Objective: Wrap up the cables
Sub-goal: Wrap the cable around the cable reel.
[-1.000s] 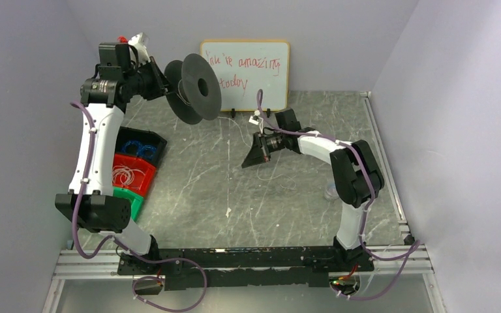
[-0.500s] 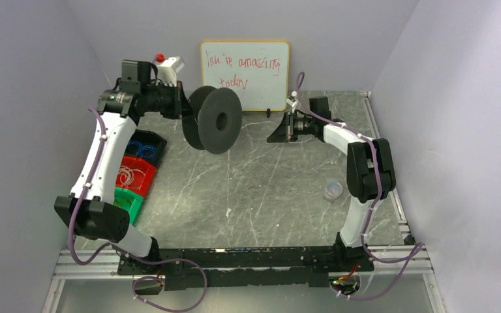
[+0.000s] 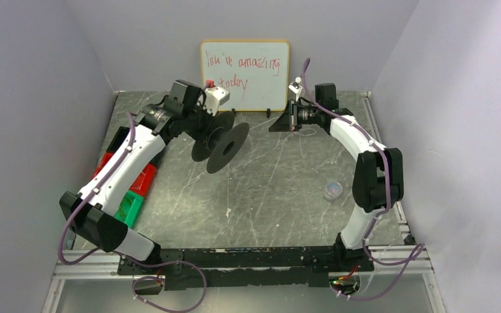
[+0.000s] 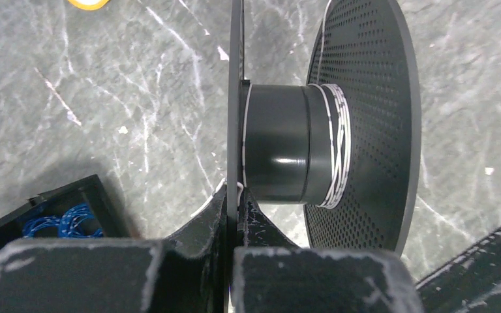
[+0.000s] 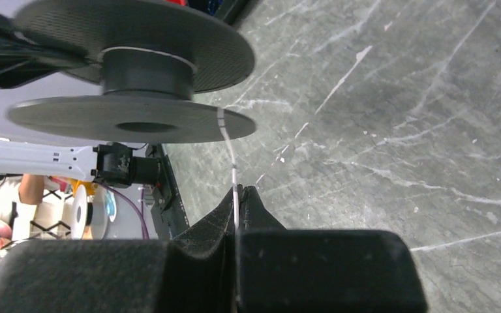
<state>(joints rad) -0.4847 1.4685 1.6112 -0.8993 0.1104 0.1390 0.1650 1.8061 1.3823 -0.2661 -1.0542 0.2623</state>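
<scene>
My left gripper (image 3: 210, 125) is shut on one flange of a black two-flanged spool (image 3: 222, 143), held well above the table in front of the whiteboard. In the left wrist view my jaws (image 4: 236, 195) pinch the thin flange, and a few turns of thin white cable (image 4: 338, 147) lie on the hub against the perforated flange. My right gripper (image 3: 285, 122) sits to the spool's right, near the whiteboard's foot. In the right wrist view it (image 5: 236, 193) is shut on the thin white cable (image 5: 233, 166), which runs taut up over the spool's (image 5: 134, 72) flange rim.
A whiteboard (image 3: 244, 66) with red writing stands at the back. Black, red and green bins (image 3: 128, 186) lie at the left under my left arm. A small clear cup (image 3: 332, 190) sits at the right. Grey walls close both sides.
My left arm swung the spool right and down, from high at the back left toward the table. My right gripper moved back and up toward the whiteboard, keeping hold of the cable.
</scene>
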